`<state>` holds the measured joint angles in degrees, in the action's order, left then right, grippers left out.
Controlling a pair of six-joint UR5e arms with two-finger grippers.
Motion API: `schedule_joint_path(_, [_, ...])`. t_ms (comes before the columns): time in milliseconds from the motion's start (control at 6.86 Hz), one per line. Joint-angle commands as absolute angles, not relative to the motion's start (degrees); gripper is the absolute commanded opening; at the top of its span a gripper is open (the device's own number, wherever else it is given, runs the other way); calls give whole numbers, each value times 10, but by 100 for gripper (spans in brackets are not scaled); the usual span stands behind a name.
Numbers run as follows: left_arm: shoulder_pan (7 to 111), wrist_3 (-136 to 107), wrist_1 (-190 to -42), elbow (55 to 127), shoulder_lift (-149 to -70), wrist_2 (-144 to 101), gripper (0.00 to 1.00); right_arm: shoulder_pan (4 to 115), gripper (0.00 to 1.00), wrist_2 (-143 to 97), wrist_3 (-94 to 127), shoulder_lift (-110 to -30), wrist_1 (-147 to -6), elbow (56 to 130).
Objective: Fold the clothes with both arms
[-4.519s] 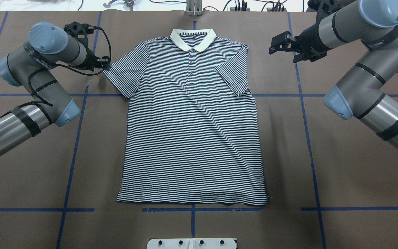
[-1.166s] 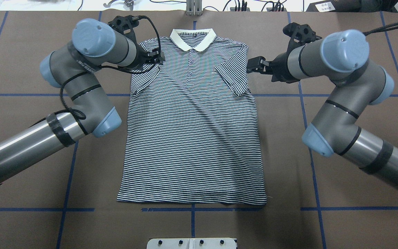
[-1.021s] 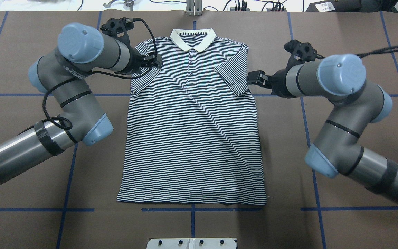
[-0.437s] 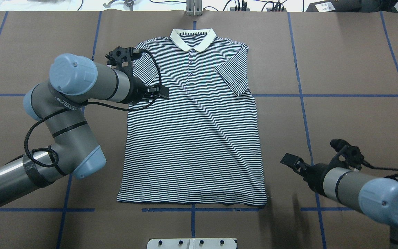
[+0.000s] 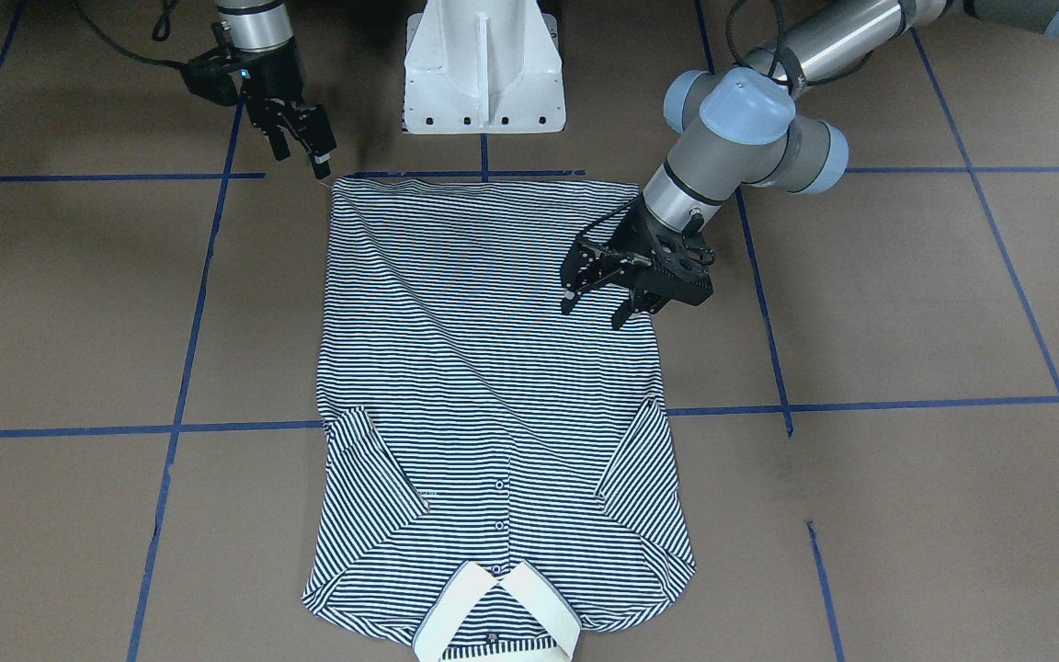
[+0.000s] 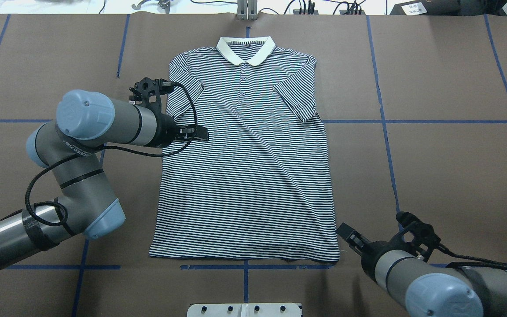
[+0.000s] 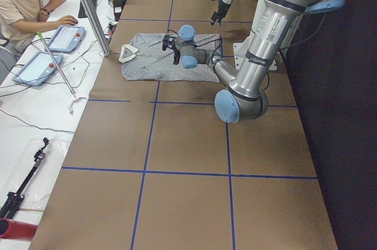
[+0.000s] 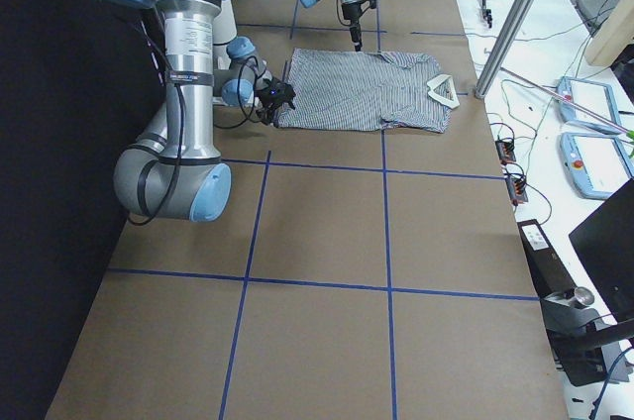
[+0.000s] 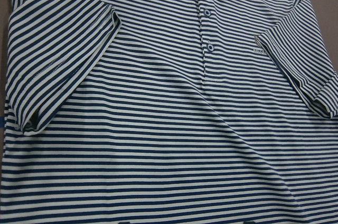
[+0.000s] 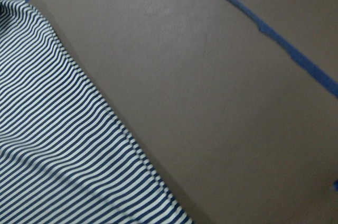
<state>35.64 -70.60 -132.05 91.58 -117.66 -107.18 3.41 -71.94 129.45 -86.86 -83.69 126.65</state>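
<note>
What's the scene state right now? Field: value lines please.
shirt: flat, front up, buttons showing
collar: at the far end from the robot
left sleeve: folded in onto the chest
right sleeve: folded in onto the chest
body: unfolded, hem nearest the robot
left gripper: open, empty, over the shirt's left edge below the sleeve
right gripper: open, empty, by the right hem corner; contact cannot be told
table: brown cover with a blue tape grid
</note>
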Motion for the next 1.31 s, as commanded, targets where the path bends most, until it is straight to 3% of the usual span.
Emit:
schedule_joint_path(0, [351, -705, -1336, 911, -1171, -1038, 77, 17, 90, -716, 1332, -766, -950, 1224])
schedule_joint_path(583, [338, -707, -1337, 910, -1172, -1036, 77, 54, 87, -743, 1303, -766, -954, 1175])
schedule_joint_path(875, [338, -706, -1337, 909, -1172, -1036, 77, 51, 77, -757, 1303, -765, -954, 1177])
schedule_joint_path(1021, [338, -707, -1337, 908, -1173, -1036, 77, 49, 66, -762, 1310, -766, -954, 1179])
schedule_joint_path(1166, [338, -706, -1337, 908, -1172, -1036, 77, 47, 46, -765, 1310, -766, -954, 1178])
